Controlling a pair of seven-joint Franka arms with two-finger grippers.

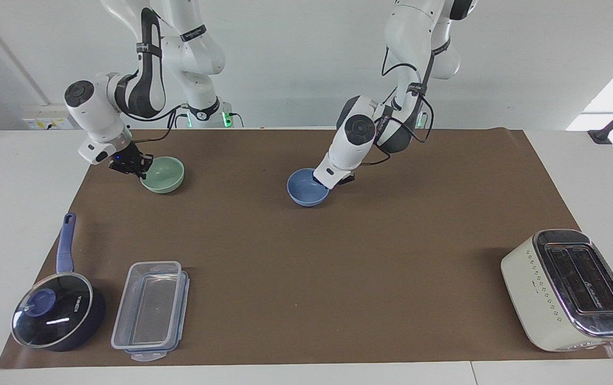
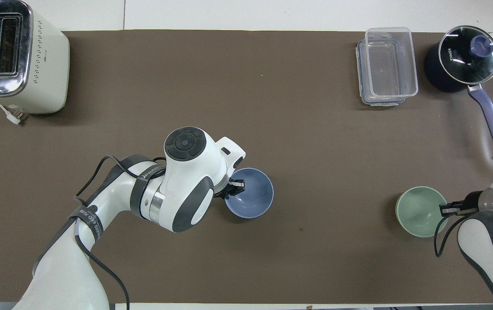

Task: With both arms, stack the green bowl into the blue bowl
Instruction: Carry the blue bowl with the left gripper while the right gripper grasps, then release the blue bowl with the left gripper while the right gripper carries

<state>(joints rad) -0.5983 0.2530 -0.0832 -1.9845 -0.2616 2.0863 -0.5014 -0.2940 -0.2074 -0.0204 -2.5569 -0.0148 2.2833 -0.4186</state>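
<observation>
The blue bowl (image 1: 306, 190) (image 2: 251, 196) is low at the middle of the brown mat, on the robots' side. My left gripper (image 1: 327, 179) (image 2: 234, 187) is shut on its rim, on the side toward the left arm's end. I cannot tell whether the bowl touches the mat. The green bowl (image 1: 164, 175) (image 2: 418, 211) sits on the mat toward the right arm's end. My right gripper (image 1: 136, 166) (image 2: 447, 209) is shut on its rim, on the side toward the mat's edge.
A cream toaster (image 1: 568, 289) (image 2: 14, 56) stands at the left arm's end, farthest from the robots. A clear lidded container (image 1: 151, 310) (image 2: 386, 64) and a dark blue saucepan with glass lid (image 1: 55, 315) (image 2: 466, 58) stand at the right arm's end, farthest from the robots.
</observation>
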